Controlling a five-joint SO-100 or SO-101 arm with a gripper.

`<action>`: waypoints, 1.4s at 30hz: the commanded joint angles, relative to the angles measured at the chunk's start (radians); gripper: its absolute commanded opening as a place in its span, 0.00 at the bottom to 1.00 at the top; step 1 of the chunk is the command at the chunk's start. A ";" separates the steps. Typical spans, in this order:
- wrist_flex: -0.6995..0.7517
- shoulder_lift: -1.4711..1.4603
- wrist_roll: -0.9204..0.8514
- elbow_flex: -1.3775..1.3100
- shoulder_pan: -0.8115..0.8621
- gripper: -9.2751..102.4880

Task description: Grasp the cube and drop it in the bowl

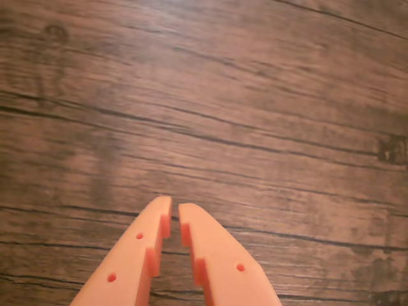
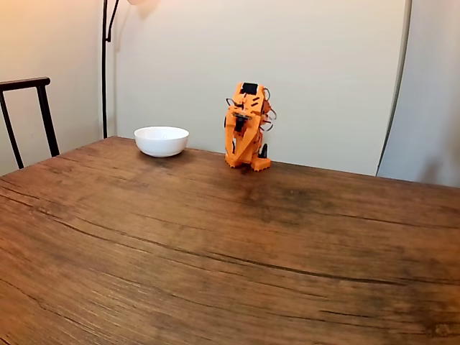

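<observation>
At the far edge of the wooden table (image 2: pixel 215 244) in the fixed view: orange arm (image 2: pixel 246 126) folded up compact, just in front of the pale wall, base planted on the wood. Just beside it to the left, white bowl (image 2: pixel 162 140), upright, near the table's back edge, apart from the arm. Behind the bowl, a thin dark lamp pole (image 2: pixel 105 68) against the wall; at the left edge, part of a dark chair (image 2: pixel 29 108).

From the wrist view: gripper (image 1: pixel 174 213) entering from the bottom edge, two orange fingers (image 1: pixel 137 255) tapering upward, tips nearly meeting, only a narrow slit between them, nothing held. Beneath and beyond, bare brown wood grain with dark cracks running across.

Cube: cannot tell where from either view
</observation>
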 commanded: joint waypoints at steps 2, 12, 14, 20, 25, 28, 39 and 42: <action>-0.008 0.006 -0.003 0.032 0.008 0.08; 0.081 0.000 -0.064 0.135 0.005 0.08; 0.143 -0.005 -0.064 0.135 0.005 0.08; 0.256 -0.002 -0.061 0.135 -0.002 0.08; 0.256 -0.002 -0.061 0.135 0.005 0.08; 0.256 -0.002 -0.061 0.135 0.005 0.08; 0.256 -0.002 -0.061 0.135 0.005 0.08; 0.256 -0.002 -0.061 0.135 0.005 0.08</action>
